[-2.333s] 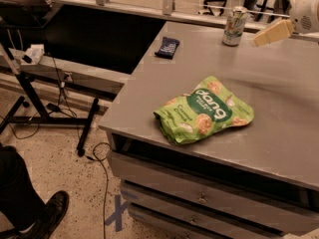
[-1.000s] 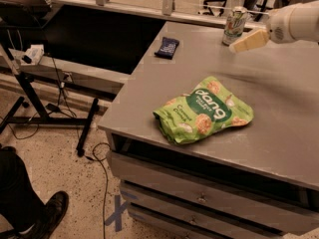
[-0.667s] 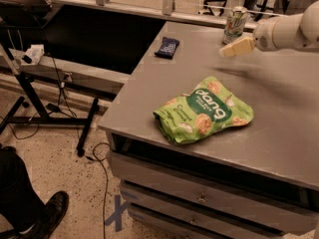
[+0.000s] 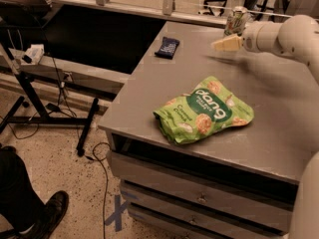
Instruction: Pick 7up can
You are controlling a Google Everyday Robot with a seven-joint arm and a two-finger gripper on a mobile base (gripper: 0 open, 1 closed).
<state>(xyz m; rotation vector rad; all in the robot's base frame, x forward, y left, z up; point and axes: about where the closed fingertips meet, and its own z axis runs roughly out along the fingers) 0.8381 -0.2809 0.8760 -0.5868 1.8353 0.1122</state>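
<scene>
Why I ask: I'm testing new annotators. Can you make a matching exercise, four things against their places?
Things:
1. can
2. snack bag
3. dark bar
4. gripper

Places:
A. over the table, just in front of the can
B. middle of the table
C. far edge of the table
D. far left part of the table

Pairs: 1-C, 2-B, 3-D, 4-A.
</scene>
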